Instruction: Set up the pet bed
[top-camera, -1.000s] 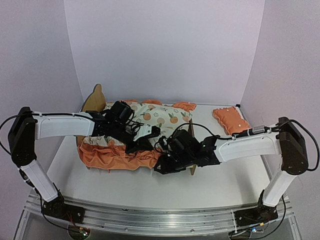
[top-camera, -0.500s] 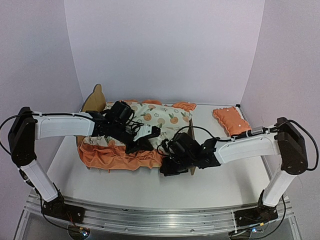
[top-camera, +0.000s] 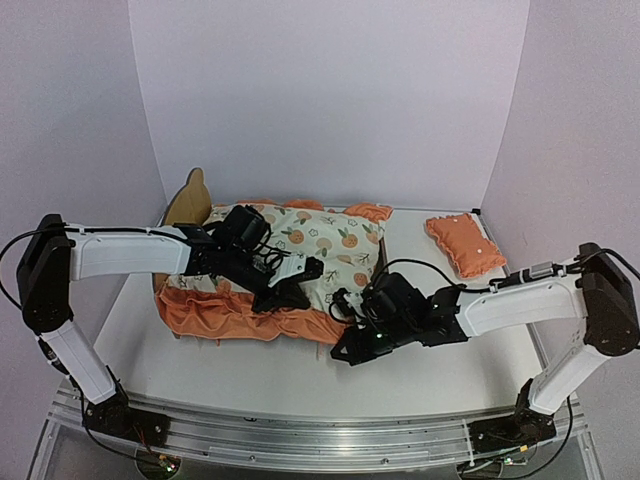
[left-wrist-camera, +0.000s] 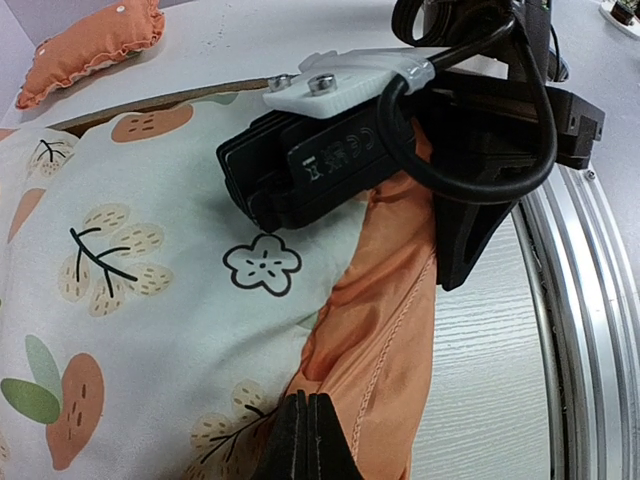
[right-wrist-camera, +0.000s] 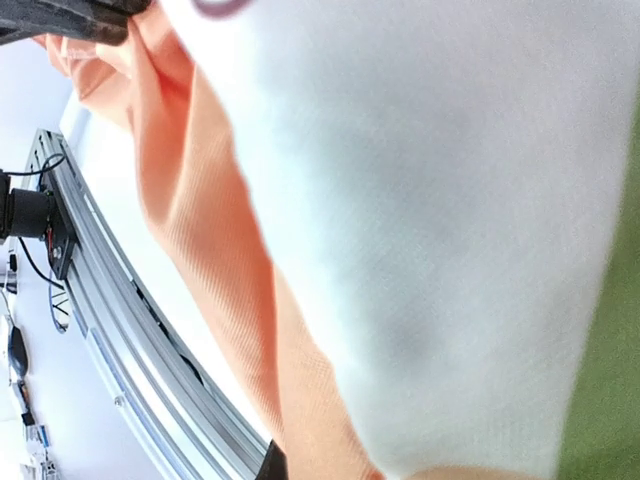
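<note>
While both arms reach in over the table (top-camera: 300, 385), top view first: we see the pet bed (top-camera: 193, 200) under and behind the left jaws. Its plywood headboard stands off to their left, and the rest is mostly hidden by the mattress pad (top-camera: 330, 240). Left jaws sit on the pad's near side, just behind the orange ruffle (top-camera: 225, 315). Right jaws are near them, to the right and closer to the bases, at the ruffle's near right corner, low over the table. Small orange pillow (top-camera: 462, 242) lies on the table well apart from both, beyond and right of the right jaws.

Left wrist view: left jaws fully closed, tips together right on the seam where print meets ruffle. Creases run toward the tips, but we cannot tell if any cloth is pinched between them. Ahead of them are the right jaws, with ruffle cloth bunched against them. A strip of the bed's plywood edge shows past the pad, far ahead, with the pillow beyond it. Aluminium rail (left-wrist-camera: 585, 330) runs to the right of the left jaws.

Right wrist view: right jaws closed on the pad's ruffle. Cloth hangs right over the lens, blurred, with an orange fold running down into the jaws at the bottom edge. Rail sits off to their left.
</note>
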